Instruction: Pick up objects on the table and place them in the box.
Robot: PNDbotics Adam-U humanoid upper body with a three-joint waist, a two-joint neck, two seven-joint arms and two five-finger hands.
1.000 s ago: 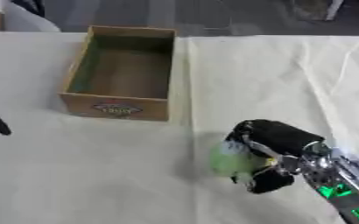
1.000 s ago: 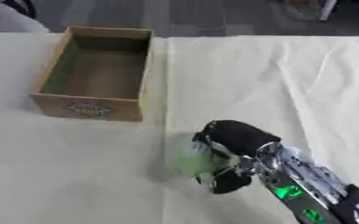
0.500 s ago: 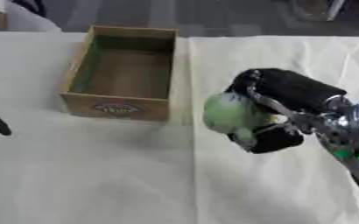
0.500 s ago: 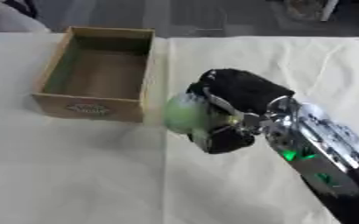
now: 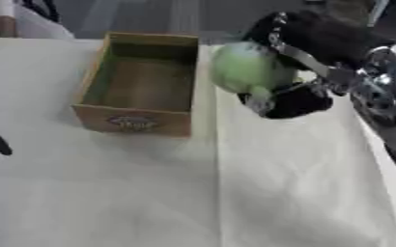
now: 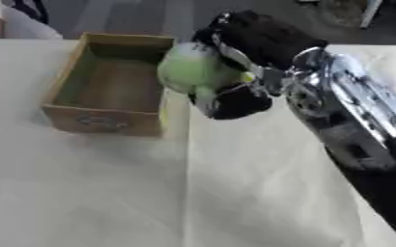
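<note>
Beside the box (image 5: pixel 142 87), right robot hand (image 5: pixel 307 58) clasps green ball (image 5: pixel 245 67).

Counter (image 5: pixel 108 193) covered with a pale cream cloth (image 6: pixel 261 193). One long fold line in cloth, running from far edge down to near edge. Dark floor (image 5: pixel 142 17) behind counter. Something white (image 5: pixel 20 26) at far left corner.
</note>
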